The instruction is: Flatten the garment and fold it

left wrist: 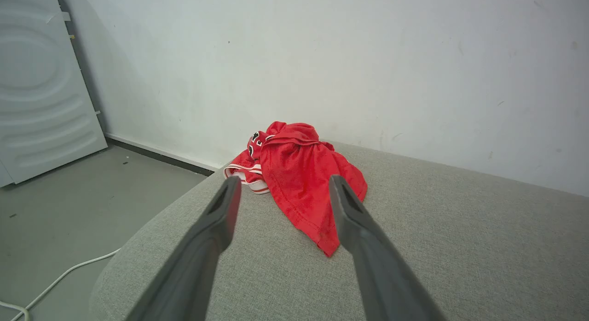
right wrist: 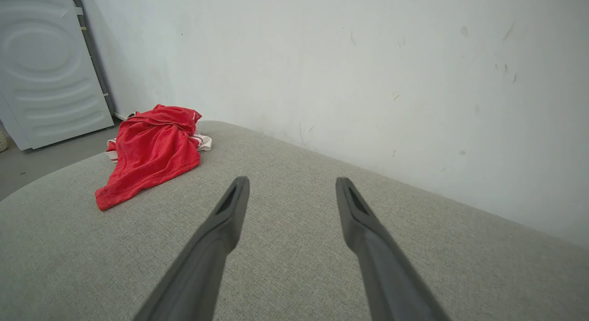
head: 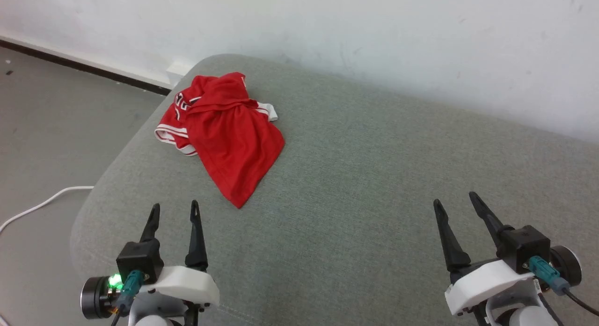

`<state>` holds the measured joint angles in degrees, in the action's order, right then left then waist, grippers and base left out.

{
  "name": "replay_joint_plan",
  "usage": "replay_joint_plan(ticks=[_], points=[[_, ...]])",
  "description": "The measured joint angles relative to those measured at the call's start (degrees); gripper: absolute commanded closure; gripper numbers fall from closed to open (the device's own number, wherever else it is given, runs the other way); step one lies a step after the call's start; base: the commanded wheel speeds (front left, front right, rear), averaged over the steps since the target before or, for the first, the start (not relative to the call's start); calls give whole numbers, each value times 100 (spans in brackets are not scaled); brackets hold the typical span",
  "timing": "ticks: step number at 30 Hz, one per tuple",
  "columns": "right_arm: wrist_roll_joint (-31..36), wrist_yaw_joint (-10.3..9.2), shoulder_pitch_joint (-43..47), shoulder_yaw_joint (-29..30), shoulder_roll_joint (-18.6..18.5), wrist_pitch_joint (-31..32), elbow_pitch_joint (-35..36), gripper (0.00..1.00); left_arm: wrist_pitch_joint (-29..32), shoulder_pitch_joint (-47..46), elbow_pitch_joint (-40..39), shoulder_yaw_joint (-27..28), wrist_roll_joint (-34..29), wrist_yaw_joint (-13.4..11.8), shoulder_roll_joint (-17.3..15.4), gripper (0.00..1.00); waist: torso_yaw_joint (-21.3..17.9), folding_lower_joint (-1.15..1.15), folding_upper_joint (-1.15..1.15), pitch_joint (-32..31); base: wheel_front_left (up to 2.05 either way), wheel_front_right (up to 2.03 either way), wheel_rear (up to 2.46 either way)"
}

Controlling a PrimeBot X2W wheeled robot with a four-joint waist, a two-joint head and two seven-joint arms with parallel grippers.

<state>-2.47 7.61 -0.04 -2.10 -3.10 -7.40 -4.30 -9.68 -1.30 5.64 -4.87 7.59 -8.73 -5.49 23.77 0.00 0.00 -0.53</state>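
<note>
Our left gripper [head: 175, 204] sat at the lower left of the head view. Its two long, dark, tapering fingers were spread wide with nothing between them. Our right gripper [head: 455, 198] sat at the lower right, its jaws likewise parted and empty. Each pair of fingers rose from a black block on a smooth white plastic housing, and a green light glowed at the left wrist.

Beneath both lay the cushion [head: 355, 176], a broad grey-green upholstered pad with a fine woven texture and a rounded corner at the left of the frame. The garment [head: 229, 143] lay on it in the upper left of the head view, near that corner and apart from both grippers. It was crumpled into a loose heap that narrowed to a point toward the left gripper. Its red jersey cloth was soft and wrinkled, with a stitched hem. White trim with red stripes showed at its left edge, and a scrap of black-and-white print showed near the top. In the left wrist view it lay straight ahead beyond the fingers; in the right wrist view it lay at the left of the frame.

Behind the cushion stood a matte white wall [head: 374, 31], lightly scuffed. At the left a smooth grey floor [head: 47, 129] carried a thin white cable [head: 42, 204] in a curve. A pale embossed door panel [left wrist: 41, 95] stood at the upper left of the wrist views.
</note>
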Motion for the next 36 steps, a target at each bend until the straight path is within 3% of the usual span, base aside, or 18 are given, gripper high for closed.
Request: replay_joint_plan(ticks=[36], points=[[-134, 0, -88, -137, 4, -330, -149, 0, -430, -29, 253, -280, 490, -450, -200, 0, 1035, 0, 0, -65, 0, 0, 0]])
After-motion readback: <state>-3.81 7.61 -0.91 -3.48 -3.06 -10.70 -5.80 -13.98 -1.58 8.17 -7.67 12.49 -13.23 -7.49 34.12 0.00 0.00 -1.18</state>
